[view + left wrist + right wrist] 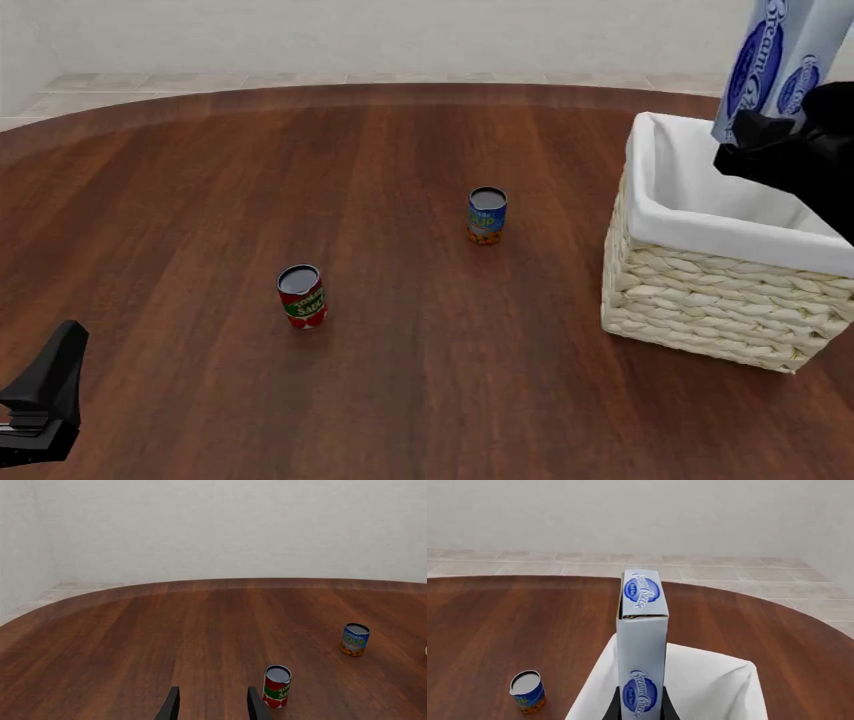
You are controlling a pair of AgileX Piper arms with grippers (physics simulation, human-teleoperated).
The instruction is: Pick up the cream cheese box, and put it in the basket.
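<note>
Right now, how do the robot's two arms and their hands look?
Both are plain black with no markings or cables visible. The left hand has two thin, flat, tapering fingers. The right hand shows as a blocky, angular, matte black housing; its fingers are mostly hidden.

We record a white cream cheese box with blue oval logos and blue script, a cream woven basket lined in white cloth, one red-and-green can, one blue-and-orange can, a dark reddish-brown wood-grain worktop, and black end effectors.
</note>
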